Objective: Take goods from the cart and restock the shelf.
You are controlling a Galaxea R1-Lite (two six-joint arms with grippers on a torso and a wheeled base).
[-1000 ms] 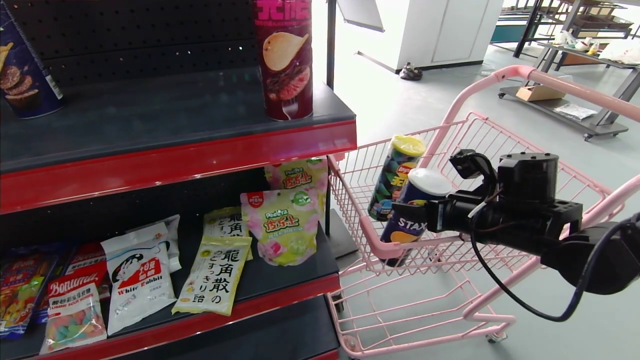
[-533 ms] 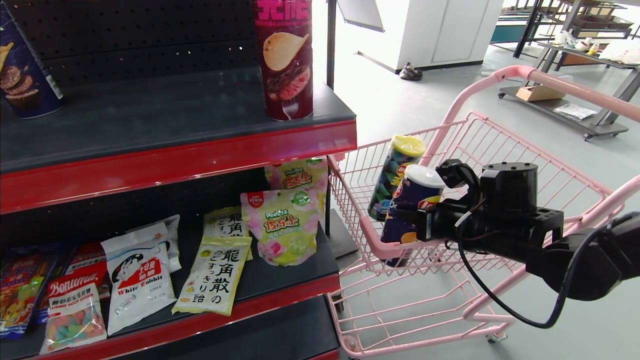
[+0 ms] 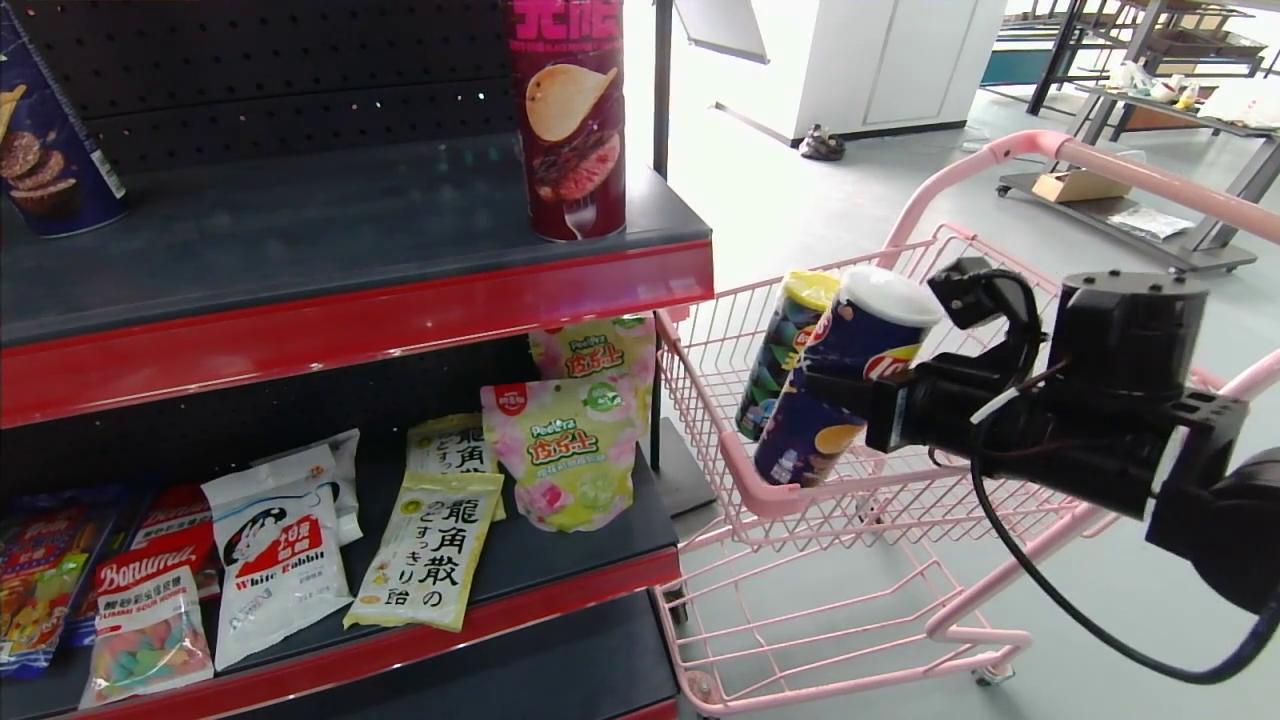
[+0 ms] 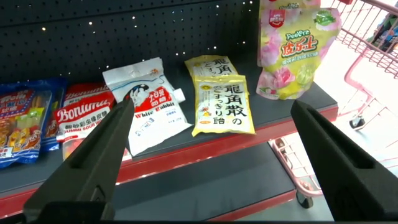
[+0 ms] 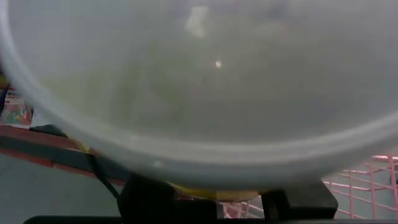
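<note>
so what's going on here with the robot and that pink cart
The robot is restocking. Its right gripper has its jaws shut on a blue chip can with a white lid, held tilted at the front rim of the pink cart. A yellow-lidded can stands in the cart behind it. The left gripper hangs open in front of the snack bags on the lower shelf. The upper shelf holds a maroon can, with room beside it.

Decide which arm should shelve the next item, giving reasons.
Right: the right claw grips the dark blue, white-lidded chip can at the pink wire cart; the left claw is open and empty.
</note>
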